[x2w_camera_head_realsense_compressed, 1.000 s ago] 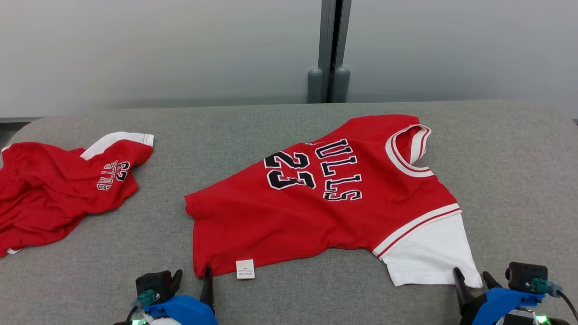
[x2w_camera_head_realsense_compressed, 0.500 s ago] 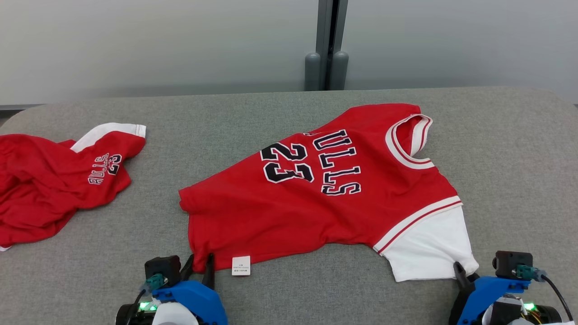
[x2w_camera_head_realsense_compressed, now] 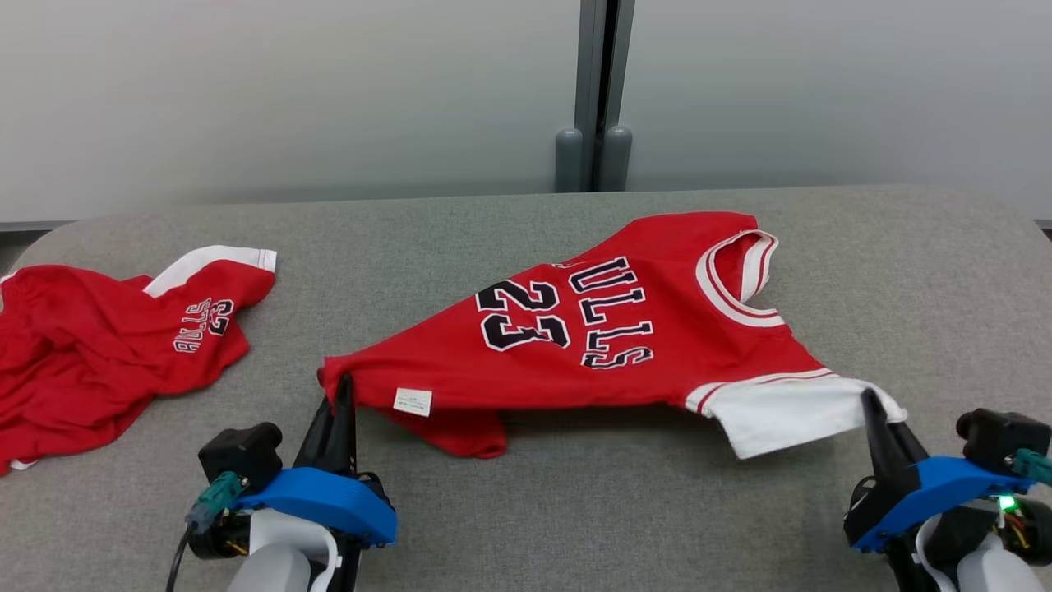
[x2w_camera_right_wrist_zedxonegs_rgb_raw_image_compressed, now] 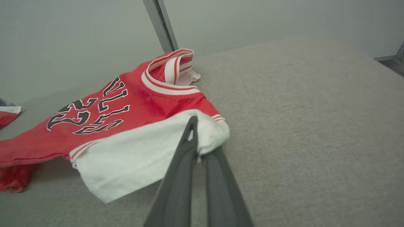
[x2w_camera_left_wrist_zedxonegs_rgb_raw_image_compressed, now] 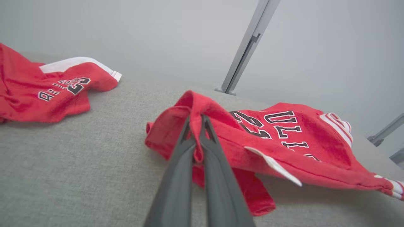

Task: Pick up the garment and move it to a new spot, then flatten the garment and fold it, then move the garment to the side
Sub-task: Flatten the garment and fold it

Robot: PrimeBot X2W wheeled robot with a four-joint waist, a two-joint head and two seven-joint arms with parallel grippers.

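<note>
The left gripper [x2w_camera_head_realsense_compressed: 343, 388] pinches the red hem corner of the jersey [x2w_camera_head_realsense_compressed: 625, 362], and the right gripper [x2w_camera_head_realsense_compressed: 869, 403] pinches its white sleeve. Its near edge hangs above the grey table [x2w_camera_head_realsense_compressed: 575, 510]; the collar side rests there.

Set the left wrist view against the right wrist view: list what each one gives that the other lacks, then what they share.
Left wrist view: the left hand shut on a red hem corner of the jersey, its white label, and the print on the second red garment.
Right wrist view: the right hand shut on the white sleeve, and the inside of the striped collar.
Both: the jersey's 23 and lettering, its near edge lifted off the grey table, and the wall post.
</note>
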